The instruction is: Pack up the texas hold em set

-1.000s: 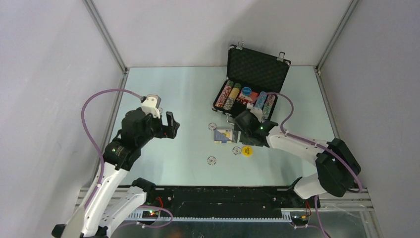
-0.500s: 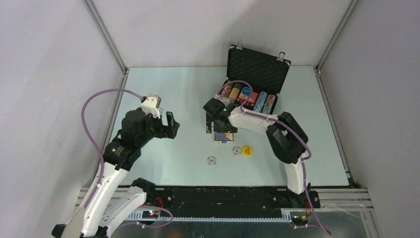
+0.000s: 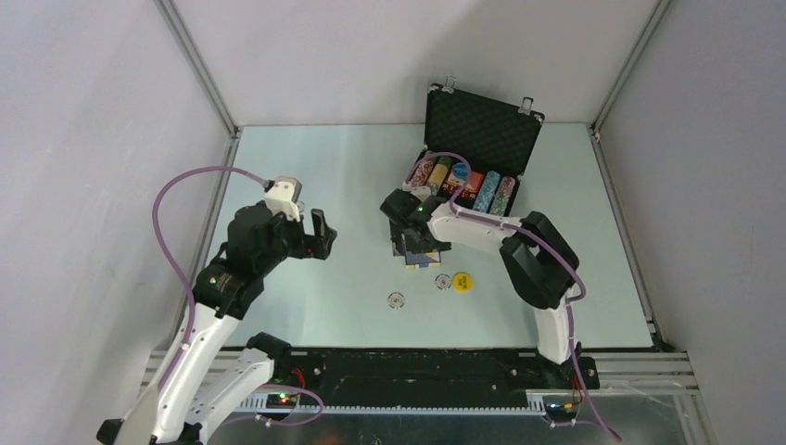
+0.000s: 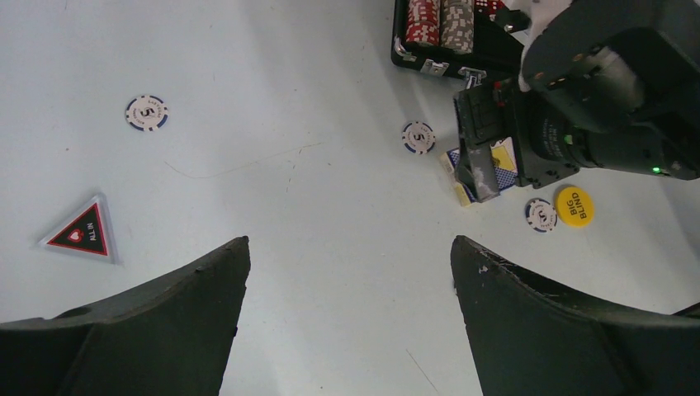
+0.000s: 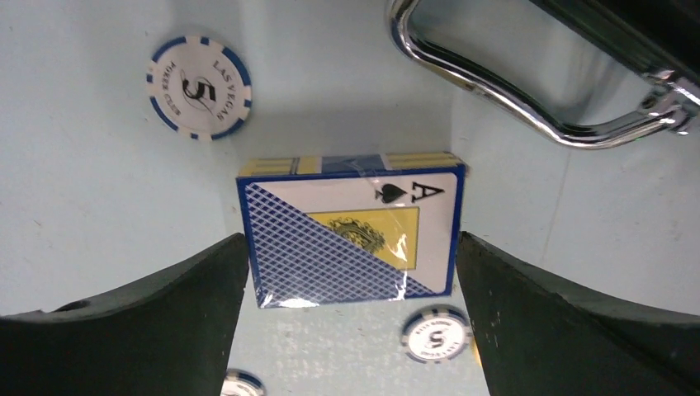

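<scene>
Right gripper (image 3: 408,236) swung left, now over card deck (image 5: 351,239) just in front of briefcase (image 3: 482,125); jaws spread wide, straddling deck, nothing grasped. Deck still boxed; pickup likely next. Left gripper (image 4: 347,272) released, idle, well left of briefcase.

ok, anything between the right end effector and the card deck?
Nothing visible. The right end effector hangs open directly over the card deck, which lies flat between its fingers. One chip sits off one corner, a second chip by the opposite edge, both apart from it. The case handle is also clear of it.
</scene>
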{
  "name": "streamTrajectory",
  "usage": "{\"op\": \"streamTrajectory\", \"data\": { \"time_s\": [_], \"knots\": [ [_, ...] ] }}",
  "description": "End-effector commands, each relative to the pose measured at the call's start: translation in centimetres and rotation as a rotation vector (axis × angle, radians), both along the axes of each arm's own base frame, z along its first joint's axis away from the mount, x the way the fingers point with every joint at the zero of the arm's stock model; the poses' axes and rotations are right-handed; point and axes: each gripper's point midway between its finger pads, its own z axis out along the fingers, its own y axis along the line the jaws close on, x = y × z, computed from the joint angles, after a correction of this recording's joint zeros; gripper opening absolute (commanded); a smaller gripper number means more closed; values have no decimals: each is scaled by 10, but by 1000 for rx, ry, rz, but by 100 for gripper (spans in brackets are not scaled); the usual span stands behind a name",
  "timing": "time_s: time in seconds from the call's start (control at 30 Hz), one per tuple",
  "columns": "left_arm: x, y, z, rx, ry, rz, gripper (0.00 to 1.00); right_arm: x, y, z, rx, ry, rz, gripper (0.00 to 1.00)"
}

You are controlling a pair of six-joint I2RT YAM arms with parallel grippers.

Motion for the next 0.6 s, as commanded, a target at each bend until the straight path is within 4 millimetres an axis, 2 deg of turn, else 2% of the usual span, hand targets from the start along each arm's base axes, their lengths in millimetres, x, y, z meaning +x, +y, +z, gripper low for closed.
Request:
{"op": "streamTrajectory", "data": {
  "time_s": [0.0,0.1,0.17,0.23,0.27,0.3,0.33,0.37,0.43,0.47,0.57],
  "knots": [
    [3,-1,5,-5,-31,-15,96,14,-4,43,13,-102,192,97],
    [3,-2,5,-6,-31,-18,96,20,0,70,-8,-175,417,97],
    [3,-1,4,-2,-31,-13,96,32,6,91,-30,-289,618,97],
    [3,-1,4,-2,-30,-13,96,39,11,114,39,-384,736,97],
    [3,-1,4,-2,-29,-13,96,33,10,117,83,-395,793,97],
    [3,-1,4,-1,-29,-12,96,34,18,127,153,-452,943,97],
    [4,-1,4,-1,-30,-11,96,27,14,123,161,-472,1016,98],
    [4,-1,4,-1,-29,-11,96,29,16,130,145,-549,1151,98],
    [4,-1,3,-1,-28,-11,96,26,9,130,130,-579,1281,99],
    [3,-1,4,-1,-28,-12,96,25,9,135,177,-584,1336,99],
    [3,-1,4,-1,-28,-13,96,16,-4,126,200,-543,1513,100]
  ]
}}
